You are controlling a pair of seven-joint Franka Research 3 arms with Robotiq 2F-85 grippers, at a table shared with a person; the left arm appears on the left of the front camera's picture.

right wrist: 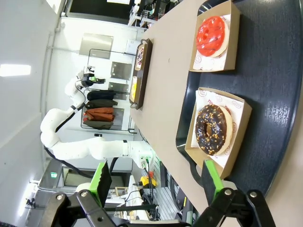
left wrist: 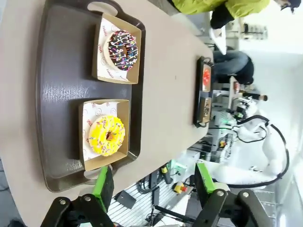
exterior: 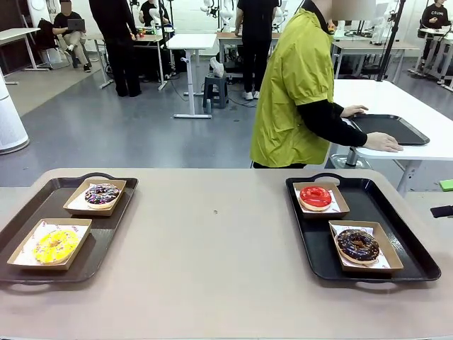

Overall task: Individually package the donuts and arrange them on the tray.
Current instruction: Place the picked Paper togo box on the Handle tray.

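Closest to the front camera is the bare tan bench (exterior: 219, 269), with two dark trays on it, one at 9 o'clock and one at 3 o'clock.

Left tray (exterior: 42, 205) holds two shallow cardboard boxes: the near box (exterior: 21, 256) has the yellow donut (exterior: 56, 245), and the far box (exterior: 117, 191) has the sprinkled chocolate donut (exterior: 102, 195). Right tray (exterior: 410, 248) does the same thing: the far box (exterior: 341, 207) has the red donut (exterior: 315, 197), and the near box (exterior: 391, 261) has the dark chocolate donut (exterior: 357, 245). Each donut sits on white printed paper inside its box.

What the front view gives you that the wrist views don't so clearly: a person in a lime-green jacket (exterior: 297, 85) at 1 o'clock, turned away, both hands on another black tray (exterior: 389, 129) on a white table behind.

The wrist views add the end effectors. Left end effector (left wrist: 154, 187) hangs off the bench edge just past the yellow donut's box, fingers spread wide with nothing between them. Right end effector (right wrist: 156, 182) is the same deal, wide open and empty, hovering just off the tray's near edge by the dark chocolate donut. The right wrist view also catches the other white arm (right wrist: 85, 146) off in the distance, plus the left tray edge-on.
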